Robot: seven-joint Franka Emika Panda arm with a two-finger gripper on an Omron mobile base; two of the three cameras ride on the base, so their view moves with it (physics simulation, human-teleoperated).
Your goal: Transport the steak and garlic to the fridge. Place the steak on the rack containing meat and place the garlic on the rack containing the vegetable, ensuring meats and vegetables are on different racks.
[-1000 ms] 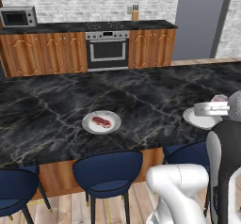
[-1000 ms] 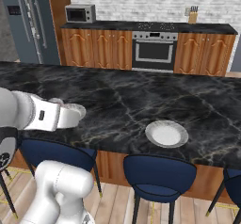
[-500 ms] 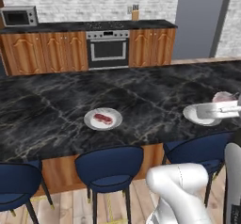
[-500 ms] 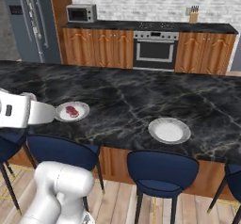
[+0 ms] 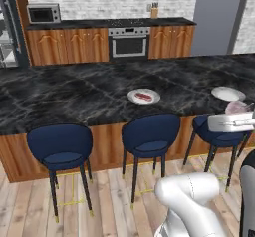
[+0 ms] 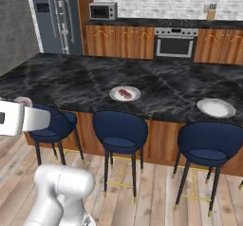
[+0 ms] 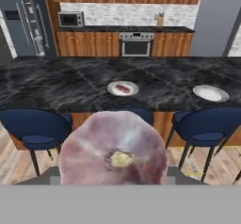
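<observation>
The fridge [image 6: 57, 18] stands tall and slate-grey at the back left of the kitchen, past the end of the wooden cabinets, with its long handles upright and its doors shut; its racks cannot be seen. In front of it runs the long black marble counter [image 5: 74, 96], with three blue stools [image 6: 118, 130] lined along its near side. Against the far wall sit the steel oven [image 5: 128, 43] and, to its left on the back worktop, the microwave [image 5: 43, 14].

Two round pale plates lie on the counter, well apart. The left plate [image 5: 133, 99] holds the steak [image 5: 144, 96], a small red slab lying flat near its middle. The right plate [image 6: 216, 108] is bare.

The garlic [image 7: 113, 150] is off the counter, on the near side over the stools. In the hand view it looms large and close, a pale pinkish bulb with its yellowish root end facing the camera, sitting right where the fingers rise and covering them. In the left base view the garlic shows as a small pink lump at the tip of the gripper [image 5: 234, 117], which is clenched around it. It is far from the fridge.
</observation>
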